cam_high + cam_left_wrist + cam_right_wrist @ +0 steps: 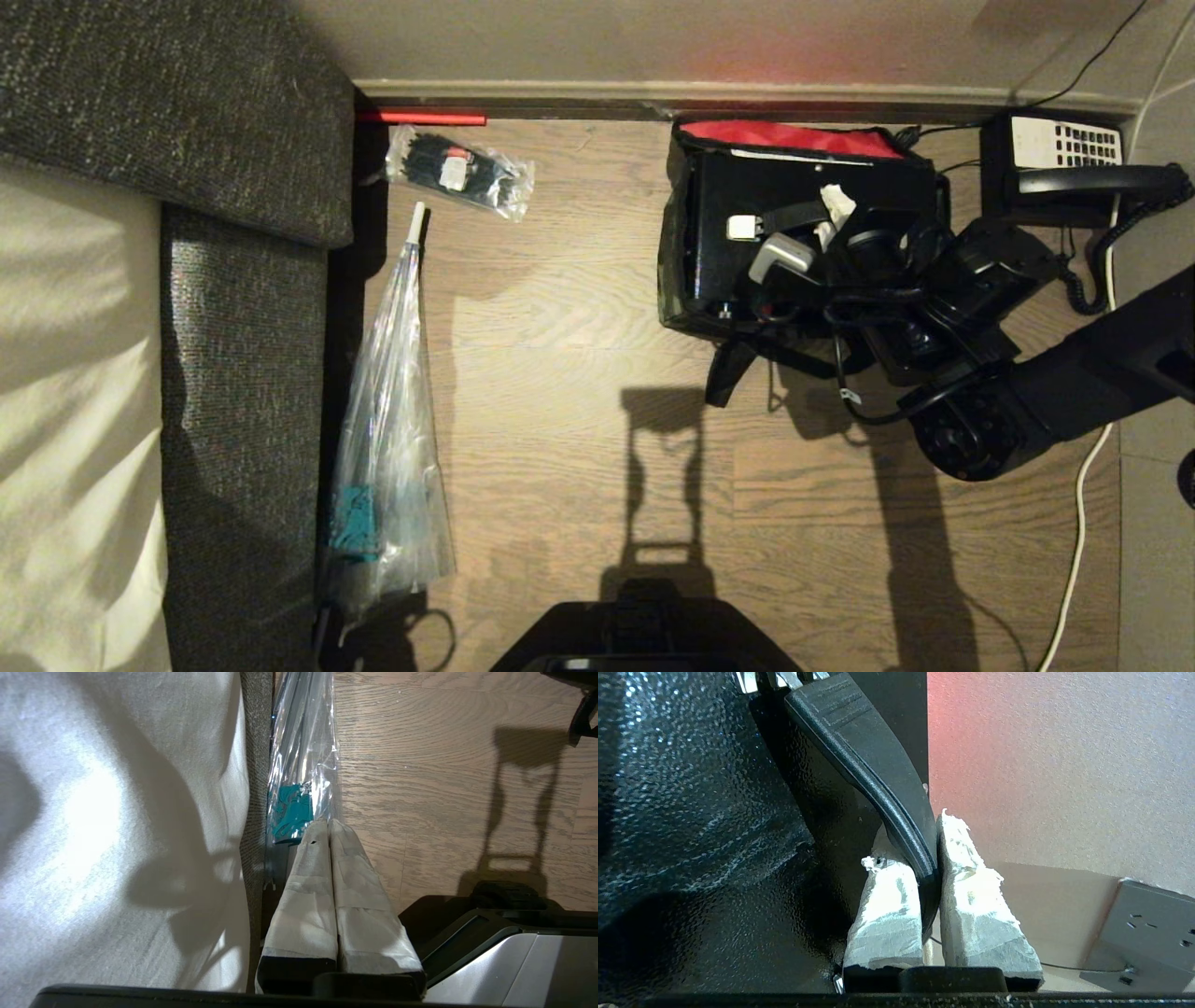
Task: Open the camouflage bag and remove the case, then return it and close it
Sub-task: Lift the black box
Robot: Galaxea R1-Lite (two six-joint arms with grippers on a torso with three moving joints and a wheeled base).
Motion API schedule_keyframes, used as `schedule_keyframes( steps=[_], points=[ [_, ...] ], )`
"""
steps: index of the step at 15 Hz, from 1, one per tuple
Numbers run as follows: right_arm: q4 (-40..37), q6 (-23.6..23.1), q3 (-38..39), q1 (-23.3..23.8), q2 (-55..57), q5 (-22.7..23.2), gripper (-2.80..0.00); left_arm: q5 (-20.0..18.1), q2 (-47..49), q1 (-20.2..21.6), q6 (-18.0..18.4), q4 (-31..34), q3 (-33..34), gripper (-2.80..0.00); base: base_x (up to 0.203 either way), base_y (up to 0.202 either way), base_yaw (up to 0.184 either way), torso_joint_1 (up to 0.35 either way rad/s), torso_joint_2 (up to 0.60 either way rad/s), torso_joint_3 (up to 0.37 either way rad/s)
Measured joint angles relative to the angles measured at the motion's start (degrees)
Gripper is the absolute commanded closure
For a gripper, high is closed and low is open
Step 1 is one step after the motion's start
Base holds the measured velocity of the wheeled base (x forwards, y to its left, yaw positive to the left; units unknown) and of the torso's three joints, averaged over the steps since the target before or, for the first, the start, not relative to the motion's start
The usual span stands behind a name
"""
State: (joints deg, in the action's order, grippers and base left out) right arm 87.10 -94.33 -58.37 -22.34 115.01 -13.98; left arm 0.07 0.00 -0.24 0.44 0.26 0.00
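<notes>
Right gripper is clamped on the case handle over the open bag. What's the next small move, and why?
Probably a slow, straight lift. The right gripper has its fingers shut on the handle of the case, which sits in the open camouflage bag with the red lid lining folded back. Nothing covers it, though the telephone is close alongside.

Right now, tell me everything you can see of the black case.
The case is a black rigid box with a pebbled, slightly glossy skin, seen close in the right wrist view. It sits in the open camouflage bag on the wood floor by the wall, the bag's red lid lining behind it and a desk telephone beside it. A curved black handle arches over its top, with whitish pieces near it. The right end effector is shut on that handle, its taped fingers on either side.
</notes>
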Motion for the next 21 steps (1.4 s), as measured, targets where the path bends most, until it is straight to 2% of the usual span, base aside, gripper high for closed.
schedule_keyframes(
  steps=[5,21],
  points=[
    [0.05,-0.49,0.06,-1.77,-2.08,-0.23,0.00,-0.01,0.00,0.09,0.00,0.01,0.00,0.00,0.000,0.000,0.000,0.000,0.00,0.000],
    [0.13,-2.99,2.89,-2.10,-14.79,-1.37,0.00,0.00,0.00,0.09,-0.02,-0.01,0.00,0.00,0.000,0.000,0.000,0.000,0.00,0.000]
  ],
)
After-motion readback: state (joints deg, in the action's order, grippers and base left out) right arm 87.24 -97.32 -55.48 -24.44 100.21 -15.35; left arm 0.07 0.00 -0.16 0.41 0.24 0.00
